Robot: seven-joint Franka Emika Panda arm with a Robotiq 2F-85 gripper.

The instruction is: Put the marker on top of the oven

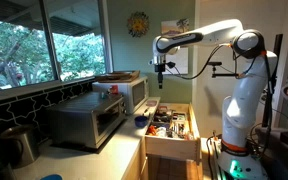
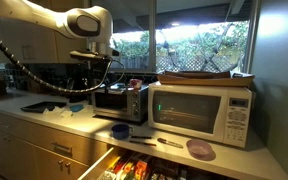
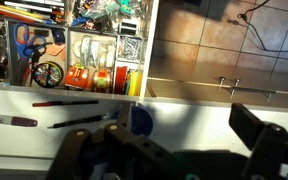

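The stainless-steel oven (image 1: 84, 120) with a dark glass door stands on the counter; it also shows in an exterior view (image 2: 119, 101). In the wrist view, three pens lie on the white counter: a red one (image 3: 64, 101), a white marker with a red end (image 3: 9, 121) and a dark one (image 3: 79, 121). My gripper (image 1: 160, 70) hangs high above the counter's front edge, right of the oven, and also shows in an exterior view (image 2: 109, 68). Its fingers are wide apart and empty in the wrist view (image 3: 169, 135).
A white microwave (image 2: 204, 110) with a wooden tray (image 2: 206, 75) on top stands beside the oven. A blue dish (image 2: 120, 130) and a purple dish (image 2: 200, 150) lie on the counter. An open drawer (image 1: 170, 128) full of office and craft supplies juts out below. A metal kettle (image 1: 19, 143) stands near the window.
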